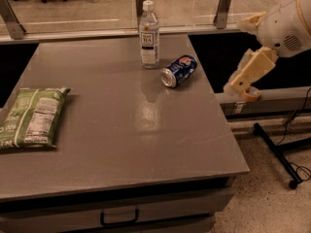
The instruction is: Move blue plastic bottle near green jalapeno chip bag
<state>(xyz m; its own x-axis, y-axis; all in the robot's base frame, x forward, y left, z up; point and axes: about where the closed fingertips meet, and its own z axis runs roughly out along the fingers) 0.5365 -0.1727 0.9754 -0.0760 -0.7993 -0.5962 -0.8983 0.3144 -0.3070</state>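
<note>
The blue plastic bottle [149,34] is clear with a white cap and a white label. It stands upright at the far edge of the grey table [121,130], near the middle. The green jalapeno chip bag [32,117] lies flat at the table's left edge, its nutrition panel facing up. My gripper [241,81] hangs off the table's right side, at the end of the white arm [286,23]. It is well to the right of the bottle and touches nothing. The bottle and the bag are far apart.
A blue soda can [179,71] lies on its side just right of the bottle. A glass barrier with metal posts [224,5] runs behind the table. A roll of tape [250,93] sits on a ledge at right. A black stand base [279,152] is on the floor. A drawer handle [119,218] is below the tabletop.
</note>
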